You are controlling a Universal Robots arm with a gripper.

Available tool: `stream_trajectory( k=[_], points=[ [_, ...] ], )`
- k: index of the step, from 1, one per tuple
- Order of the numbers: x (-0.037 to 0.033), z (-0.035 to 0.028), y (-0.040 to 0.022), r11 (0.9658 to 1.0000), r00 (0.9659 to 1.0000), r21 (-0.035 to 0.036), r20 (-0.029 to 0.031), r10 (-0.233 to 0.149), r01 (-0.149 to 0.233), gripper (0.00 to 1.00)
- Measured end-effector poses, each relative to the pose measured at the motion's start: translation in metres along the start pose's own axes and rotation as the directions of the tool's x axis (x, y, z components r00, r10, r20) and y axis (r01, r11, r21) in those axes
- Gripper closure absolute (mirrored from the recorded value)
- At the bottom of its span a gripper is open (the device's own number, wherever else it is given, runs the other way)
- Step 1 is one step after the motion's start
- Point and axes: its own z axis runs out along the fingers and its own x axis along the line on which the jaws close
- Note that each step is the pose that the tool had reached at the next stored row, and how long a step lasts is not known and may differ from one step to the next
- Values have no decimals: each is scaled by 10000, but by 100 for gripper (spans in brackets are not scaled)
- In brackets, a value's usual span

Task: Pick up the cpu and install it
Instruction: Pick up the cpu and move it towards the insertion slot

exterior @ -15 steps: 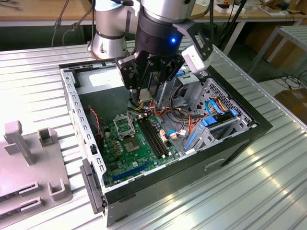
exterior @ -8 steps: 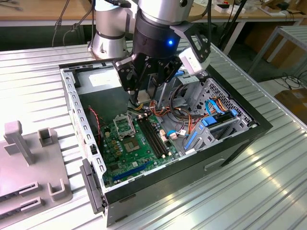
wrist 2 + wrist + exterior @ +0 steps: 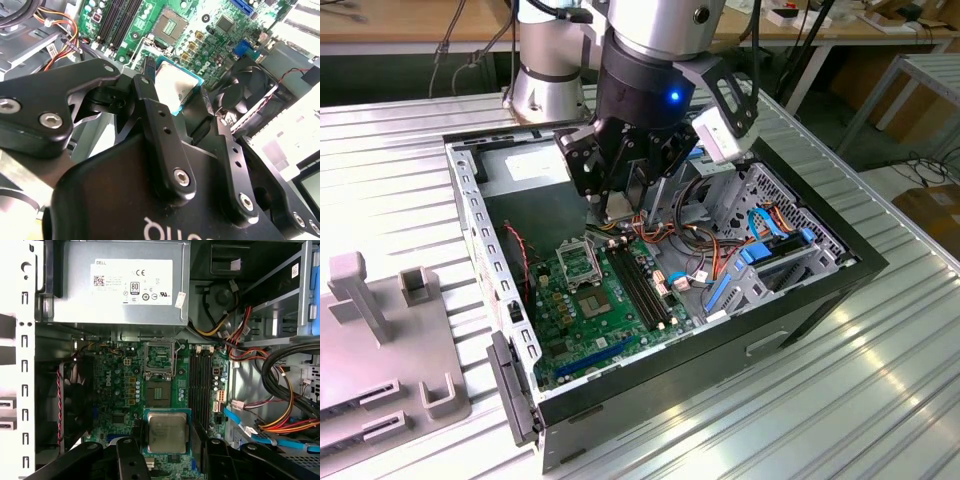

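Cpu (image 3: 166,431) was seen pinched at two opposite edges between the black fingers (image 3: 131,462) of the gripper (image 3: 167,441). Its silver-grey top was turned to the camera in both wrist views, and its rim was ringed in teal. It was held in the air over the green motherboard (image 3: 117,400), apart from the metal-framed socket (image 3: 160,359). In the first wrist view, the brown square socket (image 3: 160,392) was seen on the board between the held chip and the socket's raised metal frame. Beside the socket the long black memory slots (image 3: 200,385) were laid in parallel. On the socket's other side a black fan (image 3: 75,400) with a twisted red-and-black lead was mounted. Farther off, a grey power supply (image 3: 120,285) was fixed against the case wall, and bundles of orange, yellow and black cables (image 3: 280,395) were draped near it. In the exterior view the open black case (image 3: 720,345) was laid on its side on a ribbed metal table (image 3: 860,400). Grey fixtures (image 3: 380,330) were stood on that table at the exterior view's left.
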Motion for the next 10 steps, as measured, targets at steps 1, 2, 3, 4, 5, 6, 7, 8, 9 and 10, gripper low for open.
stream_trajectory(
  k=[1,2,3,4,5,6,7,8,9,10],
  points=[
    [1,4,-3,10000,10000,2,-1,0,0,53],
    [2,13,-5,10000,10000,1,-1,0,0,53],
    [3,20,-7,10000,10000,2,-1,-1,1,53],
    [3,25,-7,10000,10000,3,-2,-2,2,53],
    [3,31,-7,10000,10000,2,-1,-3,3,53],
    [4,37,-7,10000,10000,2,-1,-2,2,53],
    [5,43,-7,10000,10000,1,-1,-1,1,53],
    [6,49,-7,10000,10000,2,-1,-1,1,53],
    [7,59,-7,10000,10000,1,0,-2,2,53],
    [7,64,-7,10000,10000,2,-1,-1,1,53]
  ],
)
